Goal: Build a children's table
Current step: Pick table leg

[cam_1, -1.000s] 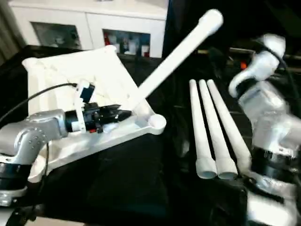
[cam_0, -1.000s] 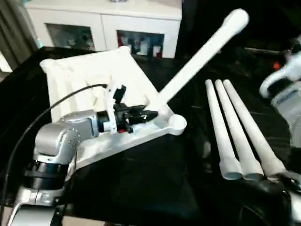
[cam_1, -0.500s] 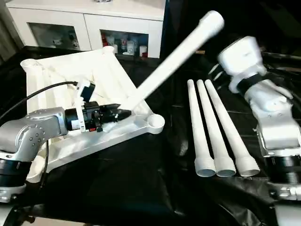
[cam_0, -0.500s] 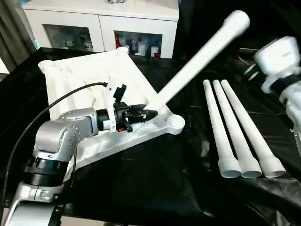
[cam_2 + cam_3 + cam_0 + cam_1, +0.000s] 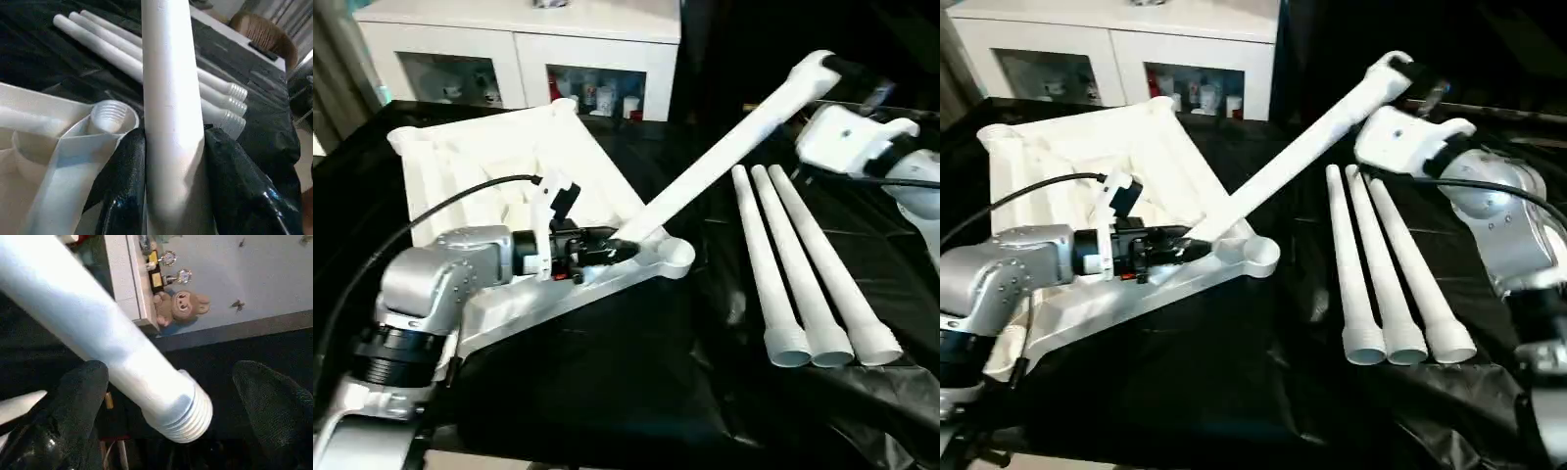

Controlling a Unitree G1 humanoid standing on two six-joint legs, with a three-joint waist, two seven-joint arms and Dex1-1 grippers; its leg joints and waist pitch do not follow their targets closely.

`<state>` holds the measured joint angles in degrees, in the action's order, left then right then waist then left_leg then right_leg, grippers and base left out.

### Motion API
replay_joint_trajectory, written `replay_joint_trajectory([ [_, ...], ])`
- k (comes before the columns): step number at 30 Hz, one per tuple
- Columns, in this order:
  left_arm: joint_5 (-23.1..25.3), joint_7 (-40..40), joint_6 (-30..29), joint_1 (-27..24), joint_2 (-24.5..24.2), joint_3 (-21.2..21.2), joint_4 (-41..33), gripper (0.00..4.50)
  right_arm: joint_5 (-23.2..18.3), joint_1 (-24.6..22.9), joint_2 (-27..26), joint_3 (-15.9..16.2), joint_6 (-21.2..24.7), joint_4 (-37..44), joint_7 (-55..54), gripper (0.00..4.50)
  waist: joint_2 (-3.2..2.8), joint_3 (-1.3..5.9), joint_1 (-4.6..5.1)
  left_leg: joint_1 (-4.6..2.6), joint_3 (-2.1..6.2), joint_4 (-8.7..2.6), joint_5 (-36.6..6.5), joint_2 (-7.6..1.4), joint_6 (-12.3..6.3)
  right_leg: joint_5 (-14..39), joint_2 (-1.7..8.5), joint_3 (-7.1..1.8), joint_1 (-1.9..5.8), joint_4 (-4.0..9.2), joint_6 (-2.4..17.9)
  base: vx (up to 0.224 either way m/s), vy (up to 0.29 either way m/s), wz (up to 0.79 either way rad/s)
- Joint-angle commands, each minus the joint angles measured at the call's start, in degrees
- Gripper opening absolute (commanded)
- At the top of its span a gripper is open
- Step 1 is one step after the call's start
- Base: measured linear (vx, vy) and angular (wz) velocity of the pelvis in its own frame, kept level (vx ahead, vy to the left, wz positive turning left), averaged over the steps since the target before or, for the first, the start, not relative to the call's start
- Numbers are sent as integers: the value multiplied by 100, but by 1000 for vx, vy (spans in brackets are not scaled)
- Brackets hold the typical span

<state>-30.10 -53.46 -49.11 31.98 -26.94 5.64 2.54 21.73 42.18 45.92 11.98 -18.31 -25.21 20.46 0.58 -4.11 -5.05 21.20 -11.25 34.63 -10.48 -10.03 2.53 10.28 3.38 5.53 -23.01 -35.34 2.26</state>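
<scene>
Since a second earlier the right gripper [image 5: 1408, 74] had swung in from the right edge to the raised far end of the slanting leg [image 5: 724, 162], its fingers [image 5: 80, 396] spread wide to either side of the threaded tip without touching it. The left gripper [image 5: 612, 247] was clamped on the leg's lower end, near the tabletop's [image 5: 489, 162] near corner socket [image 5: 108, 119]. The tabletop lay underside up on the black cloth [image 5: 607, 382], its far edge toward the white cabinet [image 5: 524, 44]. Three spare legs [image 5: 798, 264] lay side by side to the right, close together, nearly touching at their threaded ends.
</scene>
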Motion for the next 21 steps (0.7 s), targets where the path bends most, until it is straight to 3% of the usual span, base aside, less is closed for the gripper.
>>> replay_joint_trajectory([
  [1,-67,-223,3,53,14,127,-255,148,61,57,57,99,-46,-14,49,450,56,457,11,-55,140,-272,-726,-270,-418,1280,460,-365,354,404,902,0,0,0],
  [5,-67,-223,3,53,14,127,-255,148,61,57,57,99,-46,-14,49,450,51,459,12,-58,141,-270,-721,-275,-437,1242,465,-366,351,400,925,0,0,0],
  [6,-70,-229,2,50,3,122,-258,148,93,76,69,137,-102,-79,69,450,72,460,15,-61,136,-268,-733,-277,-437,1253,465,-368,349,402,926,0,0,0],
  [7,-94,-302,-10,-2,-86,117,-320,148,239,140,91,222,-163,-289,26,450,138,458,22,-58,128,-270,-730,-278,-448,1270,464,-369,348,402,917,0,0,0],
  [8,-109,-351,-17,-33,-142,114,-360,148,316,179,101,263,-186,-415,-1,450,89,457,12,-61,136,-266,-712,-278,-437,1329,475,-365,336,392,943,0,0,0],
  [13,-167,-530,-35,-126,-331,140,-470,147,466,323,91,289,-292,-843,-52,450,88,429,44,-61,129,-260,-865,-271,-365,1530,459,-372,322,411,882,0,0,0],
  [14,-169,-561,-31,-130,-352,152,-473,147,480,337,91,293,-294,-875,-62,422,89,427,44,-64,128,-262,-880,-272,-360,1555,460,-372,321,417,865,0,0,0],
  [21,-153,-654,-12,-107,-423,148,-428,147,457,477,28,292,-568,-1287,-2,365,93,412,49,-67,128,-253,-1014,-264,-302,1753,455,-372,304,428,822,0,0,0],
])
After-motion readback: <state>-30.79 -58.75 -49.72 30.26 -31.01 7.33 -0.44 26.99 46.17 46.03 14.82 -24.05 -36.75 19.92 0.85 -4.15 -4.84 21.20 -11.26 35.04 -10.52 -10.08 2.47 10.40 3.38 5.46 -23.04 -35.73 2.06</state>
